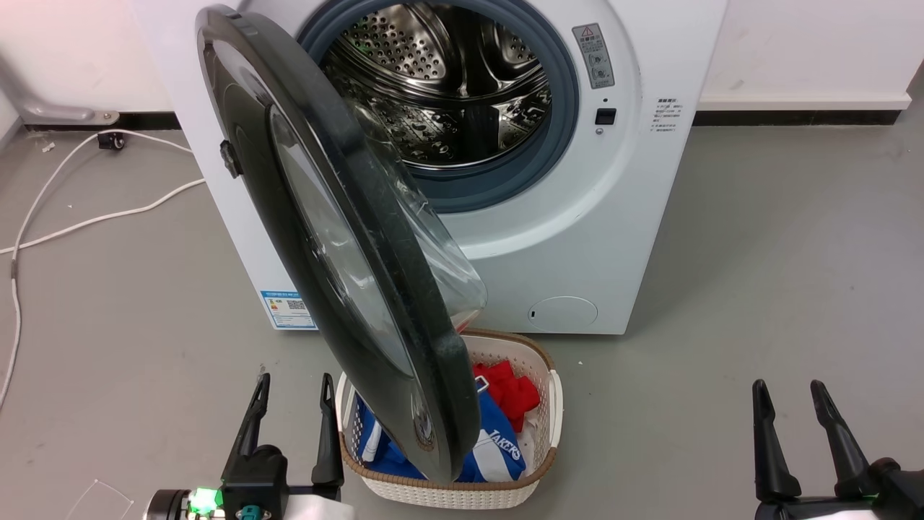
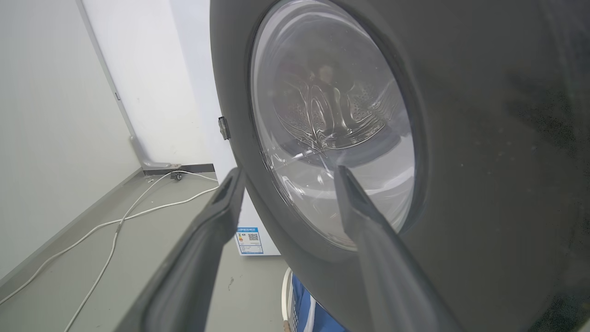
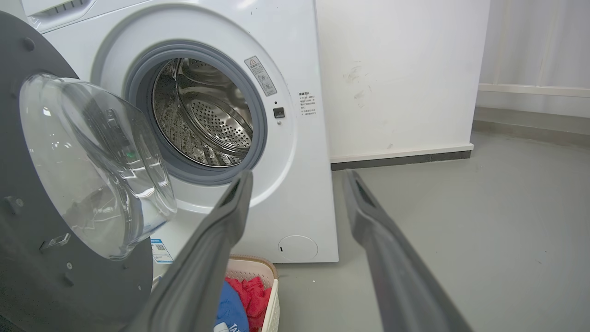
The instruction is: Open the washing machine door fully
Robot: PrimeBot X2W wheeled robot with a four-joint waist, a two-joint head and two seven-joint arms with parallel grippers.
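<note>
washing machine door (image 1: 325,238) half swung (drum (image 1: 447,79) exposed); remainder of swing pending; left tool (image 1: 295,383) spread, empty, near it; right tool (image 1: 787,386) likewise spread, empty

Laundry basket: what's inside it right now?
I see red cloth and a blue-and-white jersey in the basket. The door overhangs its middle in the head view, hiding anything beneath.

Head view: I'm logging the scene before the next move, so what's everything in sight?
White front-loading washing machine: one, white, against the wall.
Round glossy black door with clear glass bowl: one, black, partly open, hinged at left.
White wicker-rimmed laundry basket: one, white, floor before machine.
Clothes: several, red and blue, in basket.
White cable: count unclear, white, floor at left.
Left gripper: one, dark, open, lower left.
Right gripper: one, dark, open, lower right.
</note>
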